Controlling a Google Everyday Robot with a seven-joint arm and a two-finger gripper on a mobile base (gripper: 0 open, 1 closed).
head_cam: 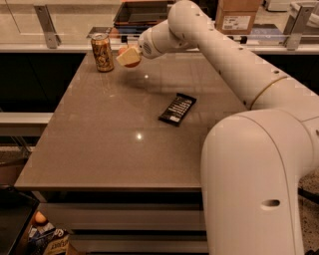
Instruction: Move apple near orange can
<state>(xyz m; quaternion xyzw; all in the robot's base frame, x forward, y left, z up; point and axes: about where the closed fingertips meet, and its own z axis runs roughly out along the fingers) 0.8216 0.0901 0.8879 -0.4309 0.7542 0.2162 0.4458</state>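
Though carried to the far left corner, not yet set down: task judged nearly done, lowering and release left.

- One gripper, far left, above the bench; fingers closed around the fruit.
- One orange can, upright, just left of gripper.
- One apple, held aloft, near can, not touching.
- Bench brown, glossy.
- Far side: railed counter, cardboard box.
- One black wrapper, flat, mid-bench.

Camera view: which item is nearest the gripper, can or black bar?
The orange can, upright beside the gripper holding the apple; the black bar lies mid-table.
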